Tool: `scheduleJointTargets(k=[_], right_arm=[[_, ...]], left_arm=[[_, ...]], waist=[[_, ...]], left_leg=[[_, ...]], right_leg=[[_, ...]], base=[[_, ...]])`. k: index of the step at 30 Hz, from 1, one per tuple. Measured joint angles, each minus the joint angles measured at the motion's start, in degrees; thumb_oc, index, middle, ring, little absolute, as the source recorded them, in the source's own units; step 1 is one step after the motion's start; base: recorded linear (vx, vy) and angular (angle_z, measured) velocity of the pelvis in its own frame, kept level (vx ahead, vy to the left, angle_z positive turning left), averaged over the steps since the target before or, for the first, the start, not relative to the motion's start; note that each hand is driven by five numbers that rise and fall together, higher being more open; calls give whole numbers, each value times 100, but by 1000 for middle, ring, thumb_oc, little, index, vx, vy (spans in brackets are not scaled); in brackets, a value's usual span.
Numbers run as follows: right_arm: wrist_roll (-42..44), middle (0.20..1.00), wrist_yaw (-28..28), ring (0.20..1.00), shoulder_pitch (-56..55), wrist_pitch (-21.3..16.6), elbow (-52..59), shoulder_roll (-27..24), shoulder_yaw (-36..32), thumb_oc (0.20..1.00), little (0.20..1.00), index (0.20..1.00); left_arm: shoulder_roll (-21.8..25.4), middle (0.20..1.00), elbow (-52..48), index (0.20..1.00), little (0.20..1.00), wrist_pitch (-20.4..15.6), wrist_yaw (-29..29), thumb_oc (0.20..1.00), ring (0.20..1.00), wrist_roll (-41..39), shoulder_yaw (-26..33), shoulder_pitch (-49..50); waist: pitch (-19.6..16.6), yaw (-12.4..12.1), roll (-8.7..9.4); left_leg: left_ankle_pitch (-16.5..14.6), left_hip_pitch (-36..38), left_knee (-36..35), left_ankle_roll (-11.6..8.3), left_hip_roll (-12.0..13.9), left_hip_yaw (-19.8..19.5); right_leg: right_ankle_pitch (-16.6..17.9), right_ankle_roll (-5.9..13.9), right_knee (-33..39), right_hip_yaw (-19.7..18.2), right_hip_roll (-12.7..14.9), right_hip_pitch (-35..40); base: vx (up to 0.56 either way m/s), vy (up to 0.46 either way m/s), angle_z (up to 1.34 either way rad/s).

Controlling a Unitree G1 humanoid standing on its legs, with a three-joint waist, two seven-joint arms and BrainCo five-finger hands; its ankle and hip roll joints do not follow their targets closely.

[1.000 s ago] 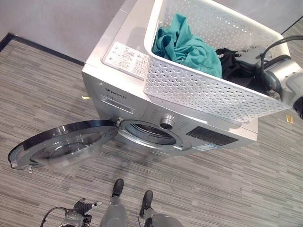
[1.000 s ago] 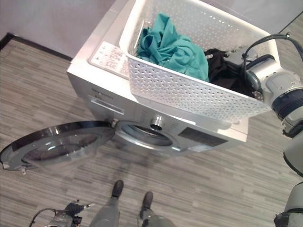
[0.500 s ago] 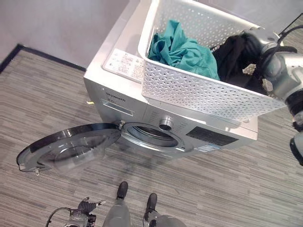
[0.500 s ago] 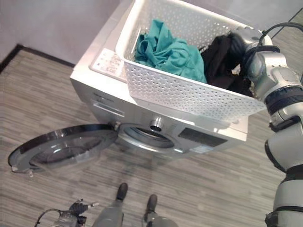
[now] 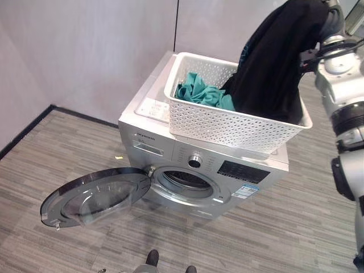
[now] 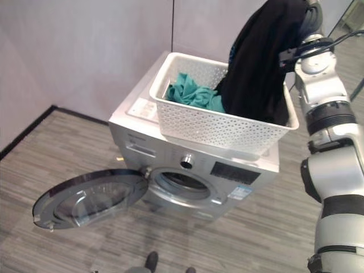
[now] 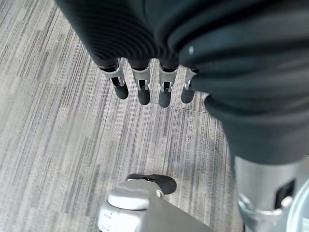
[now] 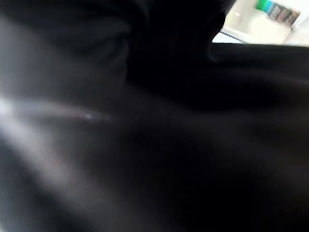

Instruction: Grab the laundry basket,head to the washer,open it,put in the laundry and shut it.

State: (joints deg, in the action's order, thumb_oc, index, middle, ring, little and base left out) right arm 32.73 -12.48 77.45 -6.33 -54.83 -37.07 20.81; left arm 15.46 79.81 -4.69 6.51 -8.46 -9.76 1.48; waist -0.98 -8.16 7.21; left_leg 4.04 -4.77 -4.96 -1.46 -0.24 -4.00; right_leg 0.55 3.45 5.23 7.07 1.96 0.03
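Black garment (image 5: 277, 62) hanging above basket (image 5: 227, 122), left hand (image 7: 145, 84) over floor (image 7: 58, 145)

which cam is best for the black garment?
Left eye view: the whole black garment shows, hanging from high up down into the white basket. Right eye view is nearly as good. Right wrist view shows dark cloth at close range. Left wrist view shows floor.

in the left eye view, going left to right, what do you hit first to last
washer door → teal laundry → black garment → right arm
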Motion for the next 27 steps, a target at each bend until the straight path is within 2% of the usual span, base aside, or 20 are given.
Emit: scheduleJointTargets(k=[3,5,6,8,9,10,13,15,17,18,20,21,23,24,25,27], right_arm=[[663,200,-360,200,-13,-104,445,472,-357,200,200,200],[760,200,-801,200,-22,-465,958,757,-852,200,200,200],[755,200,-1000,200,-25,-580,1170,817,-926,200,200,200],[751,200,-1467,200,-33,-777,1994,1199,-1541,200,200,200],[705,200,-1662,200,149,-1214,1973,1031,-1533,200,200,200],[724,200,-1775,200,335,-1369,1783,857,-1531,200,200,200],[1065,200,-2045,200,1145,-1604,1017,434,-1535,200,200,200],[1315,200,-2116,200,1426,-1761,873,301,-1429,200,200,200],[1451,200,-2121,200,1495,-1782,696,136,-1170,200,200,200],[1498,200,-2114,200,1517,-1777,670,119,-1061,200,200,200],[1511,200,-2102,200,1580,-1764,467,-102,-876,200,200,200],[1593,200,-2088,200,1651,-1753,336,-185,-771,200,200,200],[1650,200,-2079,200,1746,-1737,97,-248,-626,200,200,200],[1759,200,-2032,200,1954,-1579,-230,-334,-180,200,200,200],[1829,200,-1906,200,2073,-1483,-347,-328,14,200,200,200],[1894,200,-1738,200,2347,-1338,-1090,-436,539,200,200,200]], left_arm=[[-79,1000,-49,1000,1000,18,36,1000,1000,-53,1,38],[-137,1000,-78,1000,1000,107,145,1000,1000,-61,-4,39],[-140,1000,-133,1000,1000,124,205,1000,1000,-67,-13,38],[-177,1000,-242,1000,1000,159,318,1000,1000,-66,-70,132],[-202,1000,-344,1000,1000,152,409,1000,1000,-66,-125,134],[-187,1000,-430,1000,1000,143,459,1000,1000,-65,-247,120],[-173,1000,-703,1000,1000,115,547,1000,1000,-76,-599,72],[-69,1000,-1448,1000,1000,75,588,1000,1000,-269,-966,146],[236,1000,-2675,1000,1000,-140,573,1000,1000,-306,-1390,269],[439,1000,-3524,1000,1000,-101,533,1000,1000,-480,-1446,275],[1327,1000,-5857,1000,1000,-126,316,1000,1000,-690,-1618,613],[1745,1000,-6814,1000,1000,-127,176,1000,1000,-833,-1543,703],[2341,1000,-8042,1000,1000,-177,-8,1000,1000,-1087,-1223,778],[2948,1000,-9078,1000,1000,-312,-209,1000,1000,-1437,-660,683],[2896,1000,-8954,1000,1000,-510,-288,1000,1000,-1598,-116,292],[3349,1000,-9168,1000,1000,-279,-332,1000,1000,-1763,-35,-156]], waist=[[-105,-11,-20],[-129,-57,-38],[-145,-94,-34],[-152,-78,-65],[-165,-128,-82],[-172,-197,-72],[-222,-374,-54],[-259,-461,-92],[-322,-561,-137],[-341,-576,-180],[-342,-664,-178],[-337,-698,-193],[-335,-700,-242],[-352,-709,-299],[-420,-706,-402],[-415,-713,-307]], left_leg=[[0,4,-1,-1,4,-4],[4,0,-1,0,-5,-18],[4,0,-1,1,-11,-38],[16,-17,-2,6,-24,-39],[34,-36,-1,5,-48,-164],[41,-26,0,11,-56,-216],[46,-19,0,7,-85,-324],[53,27,0,11,-106,-371],[51,73,-1,10,-132,-440],[62,89,-1,3,-147,-496],[63,92,-2,-2,-153,-554],[40,92,-3,-27,-163,-592],[43,110,-3,-26,-189,-669],[51,124,-3,-24,-222,-763],[62,107,0,-14,-262,-835],[73,141,2,1,-283,-933]], right_leg=[[-1,-3,-2,-11,-2,2],[3,-7,-15,-2,3,6],[-7,-2,-22,10,8,23],[-8,-12,-32,13,18,7],[-11,-9,-32,129,31,34],[-17,-1,-33,155,35,68],[-61,7,-32,252,50,118],[-82,21,-31,301,62,178],[-116,39,-19,350,78,248],[-121,40,-11,420,89,292],[-132,50,0,467,87,322],[-149,42,11,489,94,339],[-163,53,11,593,110,394],[-185,71,-1,659,131,431],[-220,119,-1,749,170,450],[-242,95,-19,846,163,534]], base=[[-11,8,0],[-6,14,4],[-11,16,5],[-8,5,12],[0,3,35],[-2,1,35],[-6,2,20],[-21,-1,15],[-19,-12,16],[14,-16,25],[65,-20,18],[75,-22,19],[3,4,26],[42,-14,38],[59,-18,36],[55,-21,29]])
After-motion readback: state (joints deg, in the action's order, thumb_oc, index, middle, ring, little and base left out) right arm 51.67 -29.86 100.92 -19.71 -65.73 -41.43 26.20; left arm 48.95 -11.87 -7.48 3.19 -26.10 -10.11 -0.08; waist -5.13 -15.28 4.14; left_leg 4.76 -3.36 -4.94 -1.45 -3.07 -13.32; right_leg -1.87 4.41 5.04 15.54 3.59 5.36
